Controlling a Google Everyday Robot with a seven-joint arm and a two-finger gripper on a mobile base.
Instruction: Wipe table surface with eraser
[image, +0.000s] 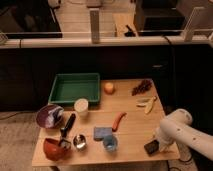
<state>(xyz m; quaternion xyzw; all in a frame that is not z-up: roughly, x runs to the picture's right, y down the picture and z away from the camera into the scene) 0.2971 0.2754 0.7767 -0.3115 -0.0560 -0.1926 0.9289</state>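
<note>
The white robot arm's gripper (156, 144) reached down at the near right corner of the light tan wooden plank table surface (132, 130); whether it gripped anything could not be told. The small flat black rectangular eraser (151, 147) was there, right at the gripper's tip. A blue rectangular sponge (101, 132) sat near the front edge's middle, a green plastic tray (74, 88) at the far left corner.

white gripper (159, 145) at black eraser (151, 147), tan planked table surface (132, 120), green tray (74, 88), blue sponge (102, 132)
</note>
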